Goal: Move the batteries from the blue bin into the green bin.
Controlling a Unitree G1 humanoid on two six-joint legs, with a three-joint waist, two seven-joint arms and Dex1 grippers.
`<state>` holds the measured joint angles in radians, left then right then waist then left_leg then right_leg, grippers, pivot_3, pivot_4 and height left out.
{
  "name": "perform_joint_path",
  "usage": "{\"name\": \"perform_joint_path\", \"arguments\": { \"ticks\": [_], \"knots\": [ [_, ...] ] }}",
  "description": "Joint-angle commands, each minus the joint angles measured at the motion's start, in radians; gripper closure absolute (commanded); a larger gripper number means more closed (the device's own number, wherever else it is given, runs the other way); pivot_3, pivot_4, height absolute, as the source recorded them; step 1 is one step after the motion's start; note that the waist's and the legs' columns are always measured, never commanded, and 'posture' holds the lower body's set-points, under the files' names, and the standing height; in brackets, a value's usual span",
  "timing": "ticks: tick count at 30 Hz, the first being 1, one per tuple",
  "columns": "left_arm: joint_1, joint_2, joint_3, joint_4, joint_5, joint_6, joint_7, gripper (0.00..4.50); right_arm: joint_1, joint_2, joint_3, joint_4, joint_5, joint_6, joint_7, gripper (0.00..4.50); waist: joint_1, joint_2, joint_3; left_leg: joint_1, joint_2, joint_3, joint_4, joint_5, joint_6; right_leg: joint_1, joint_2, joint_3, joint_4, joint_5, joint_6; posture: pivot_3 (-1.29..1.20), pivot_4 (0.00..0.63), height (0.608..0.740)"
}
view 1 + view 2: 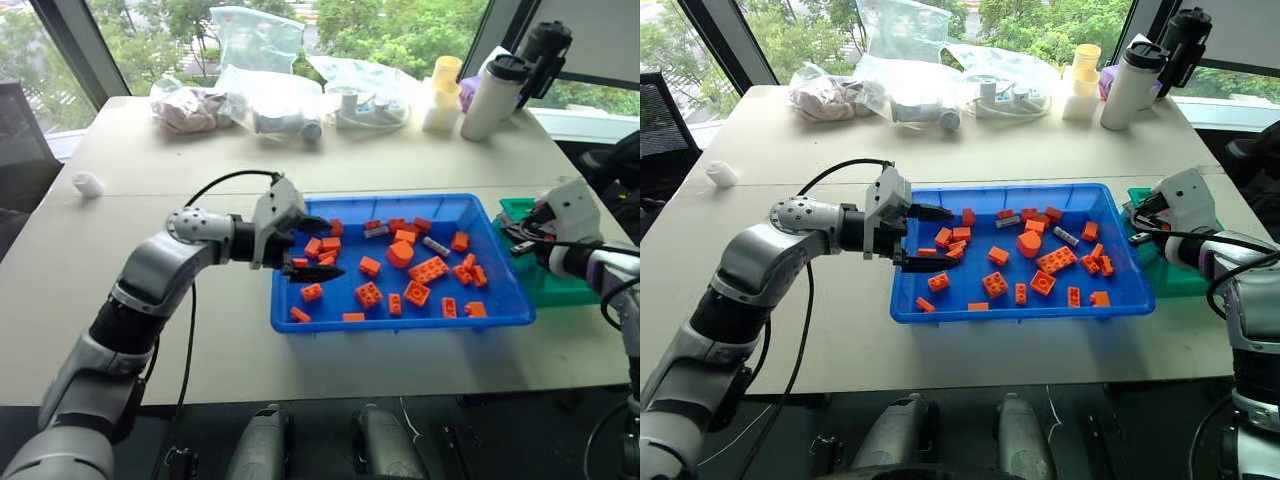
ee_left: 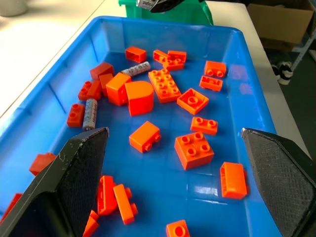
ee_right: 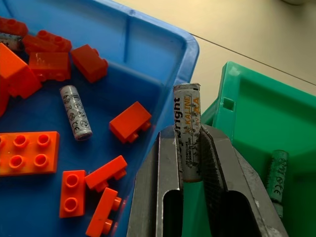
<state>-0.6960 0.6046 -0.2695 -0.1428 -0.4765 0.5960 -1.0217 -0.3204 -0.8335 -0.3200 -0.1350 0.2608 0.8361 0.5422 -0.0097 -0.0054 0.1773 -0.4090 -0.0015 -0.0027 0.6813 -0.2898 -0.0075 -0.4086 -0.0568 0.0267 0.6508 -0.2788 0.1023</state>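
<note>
A battery is pinched between the closed fingers of the right gripper. In the right wrist view its long axis runs along the fingers, its free end sticking out past the tips, right over the meeting of the blue bin wall and the green bin rim. Another battery lies on the green bin's floor at the lower right of that view, long axis nearly parallel to the held one. A third battery lies flat on the blue floor at centre left, pointing roughly the same way with a slight slant, among orange bricks.

In the left eye view the blue bin sits at centre right on the tabletop, the green bin touching or just beside its right end. A battery lies in the upper right part of the blue floor, slanting down to the right; another battery lies nearly level near the far wall.

The right arm comes in from the right edge, forearm roughly level, its gripper over the green bin's left side. The left arm bends in from the lower left, forearm reaching rightward, and the left gripper hangs over the blue bin's left end with its fingers spread wide and holding nothing.
</note>
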Motion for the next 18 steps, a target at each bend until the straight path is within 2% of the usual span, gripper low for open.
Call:
{"name": "perform_joint_path", "arguments": {
  "ticks": [1,9,14,18],
  "knots": [
    [-0.004,-0.004,0.030,-0.001,0.010,-0.021,-0.018,0.00,-0.025,0.002,-0.072,0.022,-0.018,-0.019,-0.071,4.47,-0.002,0.000,0.000,0.000,0.000,0.000,0.000,0.000,0.000,0.000,0.000,0.000,0.000,0.000,0.000,0.00,0.150,0.740],
    [0.038,0.010,0.072,-0.038,-0.008,0.019,-0.023,0.00,-0.110,0.086,-0.180,-0.003,0.148,0.049,-0.067,4.47,-0.003,0.000,0.000,0.000,0.001,-0.001,0.000,0.000,0.000,0.000,0.000,0.000,0.000,0.000,0.000,0.00,0.150,0.740],
    [0.043,0.008,0.095,-0.044,-0.012,0.032,-0.019,0.00,-0.127,0.080,-0.192,-0.013,0.190,0.077,-0.078,4.47,0.001,0.000,0.000,0.000,0.001,-0.001,0.000,0.000,0.000,0.000,0.000,0.000,0.000,0.000,0.000,0.00,0.150,0.740],
    [0.034,0.028,0.129,-0.042,-0.024,0.051,-0.030,0.00,-0.121,0.020,-0.213,0.039,0.161,0.081,-0.097,4.47,0.000,0.000,0.000,0.000,0.000,-0.001,0.000,0.000,0.000,0.000,0.000,-0.001,0.000,0.000,0.000,0.00,0.150,0.740]
  ]
}}
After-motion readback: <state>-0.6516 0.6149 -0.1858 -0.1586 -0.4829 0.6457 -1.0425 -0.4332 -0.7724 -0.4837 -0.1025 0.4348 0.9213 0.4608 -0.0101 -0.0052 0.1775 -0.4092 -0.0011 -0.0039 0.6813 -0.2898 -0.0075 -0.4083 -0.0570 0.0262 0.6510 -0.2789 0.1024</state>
